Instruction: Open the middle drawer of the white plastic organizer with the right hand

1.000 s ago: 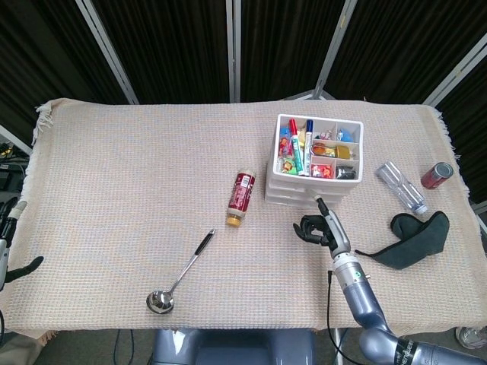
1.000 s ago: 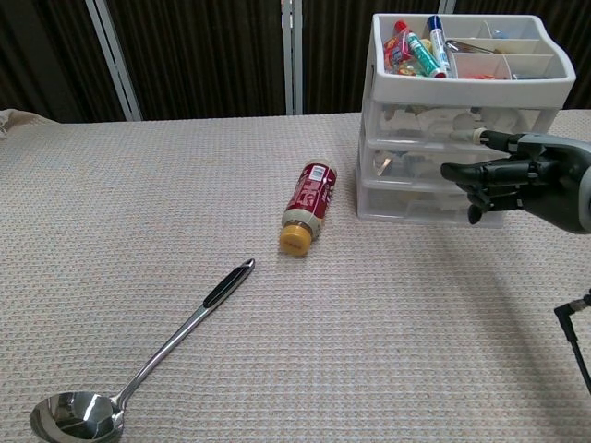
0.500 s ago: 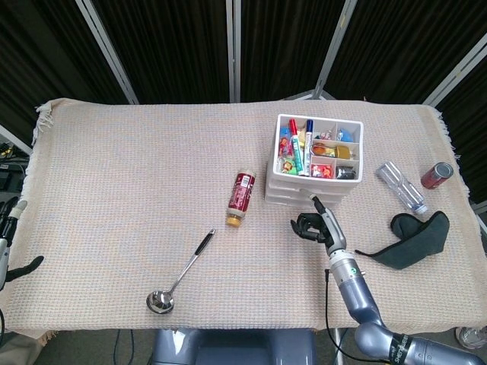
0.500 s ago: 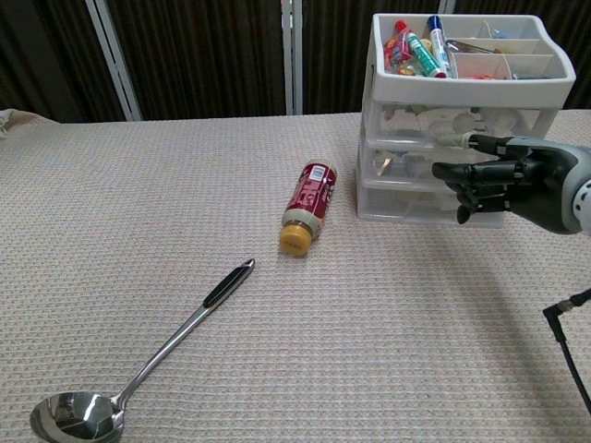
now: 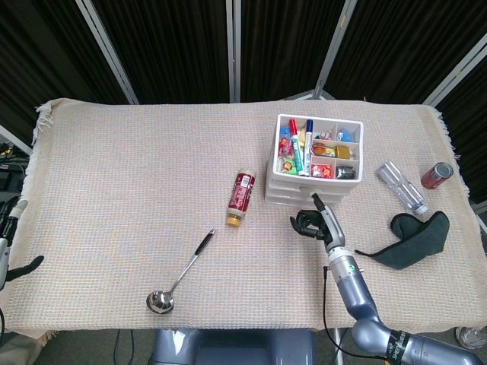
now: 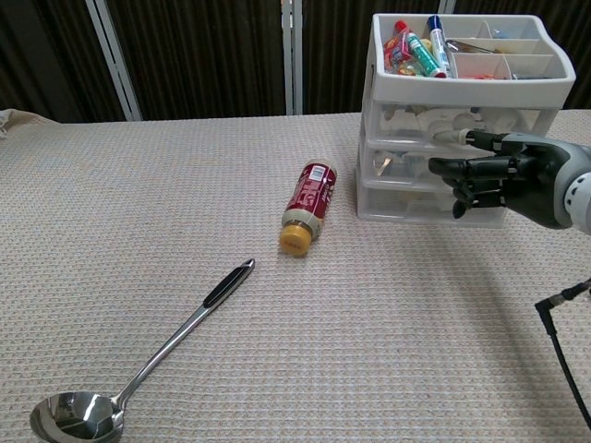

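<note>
The white plastic organizer (image 5: 278,190) (image 6: 377,111) stands at the back right, three drawers under a top tray of markers. All its drawers look closed; the middle drawer (image 6: 406,162) shows its translucent front. My right hand (image 5: 313,221) (image 6: 488,176) hovers just in front of the drawer stack at middle-drawer height, one finger stretched out toward the drawers and the others curled, holding nothing. Whether it touches the drawer front I cannot tell. Only a dark bit of my left hand (image 5: 24,266) shows at the far left edge, off the table.
A red bottle with a yellow cap (image 5: 241,196) (image 6: 307,205) lies left of the organizer. A metal ladle (image 5: 179,273) (image 6: 138,373) lies front left. Right of the organizer are a clear bottle (image 5: 402,186), a red can (image 5: 436,174) and a dark cloth (image 5: 415,237).
My right hand has shifted a little left and closer to the drawer fronts. Nothing else has moved.
</note>
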Robot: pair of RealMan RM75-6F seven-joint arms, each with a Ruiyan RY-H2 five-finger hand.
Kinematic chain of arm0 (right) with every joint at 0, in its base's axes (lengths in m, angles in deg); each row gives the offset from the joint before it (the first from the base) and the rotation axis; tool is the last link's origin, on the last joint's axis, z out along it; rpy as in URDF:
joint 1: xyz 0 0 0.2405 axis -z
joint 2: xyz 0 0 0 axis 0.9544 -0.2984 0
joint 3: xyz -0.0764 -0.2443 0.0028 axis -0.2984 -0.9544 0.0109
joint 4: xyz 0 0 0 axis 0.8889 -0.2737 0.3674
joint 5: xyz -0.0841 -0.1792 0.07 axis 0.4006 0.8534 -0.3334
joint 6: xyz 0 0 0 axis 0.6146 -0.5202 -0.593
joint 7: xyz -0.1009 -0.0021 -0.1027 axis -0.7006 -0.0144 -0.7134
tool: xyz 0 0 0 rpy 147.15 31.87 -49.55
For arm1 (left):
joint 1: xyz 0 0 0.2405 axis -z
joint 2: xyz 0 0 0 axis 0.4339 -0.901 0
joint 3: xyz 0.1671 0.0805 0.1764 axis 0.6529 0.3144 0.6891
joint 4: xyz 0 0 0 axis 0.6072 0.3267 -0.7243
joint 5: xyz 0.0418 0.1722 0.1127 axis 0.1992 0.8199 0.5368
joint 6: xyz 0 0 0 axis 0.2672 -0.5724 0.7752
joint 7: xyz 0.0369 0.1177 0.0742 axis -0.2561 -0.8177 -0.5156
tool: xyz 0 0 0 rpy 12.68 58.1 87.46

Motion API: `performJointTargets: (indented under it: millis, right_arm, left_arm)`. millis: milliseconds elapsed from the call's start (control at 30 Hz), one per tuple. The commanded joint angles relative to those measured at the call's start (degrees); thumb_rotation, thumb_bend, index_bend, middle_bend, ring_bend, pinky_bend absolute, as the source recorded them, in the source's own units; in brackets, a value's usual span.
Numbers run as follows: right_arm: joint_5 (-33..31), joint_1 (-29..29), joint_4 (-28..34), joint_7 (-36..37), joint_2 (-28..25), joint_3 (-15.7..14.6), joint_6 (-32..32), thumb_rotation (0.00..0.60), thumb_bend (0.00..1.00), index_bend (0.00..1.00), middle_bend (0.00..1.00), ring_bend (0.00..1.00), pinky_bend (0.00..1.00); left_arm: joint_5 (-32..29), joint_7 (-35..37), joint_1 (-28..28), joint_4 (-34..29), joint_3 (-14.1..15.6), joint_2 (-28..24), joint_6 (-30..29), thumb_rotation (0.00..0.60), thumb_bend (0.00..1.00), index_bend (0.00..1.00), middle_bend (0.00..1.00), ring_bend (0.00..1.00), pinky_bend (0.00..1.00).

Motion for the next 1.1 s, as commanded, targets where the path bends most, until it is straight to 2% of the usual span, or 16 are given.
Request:
performJointTargets:
  millis: [33,467,1100]
  right_arm:
    - [-0.36,-0.21,-0.19,0.26,0.21,0.35,0.44,0.600,0.32,0.15,0.74,0.77,0.63]
    - [-2.87,-1.15,-0.71,1.57,0.06,2.61,2.88,0.600,0.33,0.24,0.74,0.77,0.63]
    - [-1.75,-0.25,1.09,2.82,-0.70,1.79,4.28,0.600,0.33,0.26,0.74,0.77,0.63]
  left_arm:
    - [-0.04,0.01,0.00,-0.01,-0.02,-0.01,0.00,0.600,0.07,0.00,0.00,0.00,0.00]
    - [-0.23,0.03,0.17,0.16,-0.01,0.03,0.37,0.600,0.07,0.00,0.00,0.00,0.00]
    - [-0.35,-0.43,0.25,0.02,0.06,0.06,0.60,0.600,0.07,0.00,0.00,0.00,0.00]
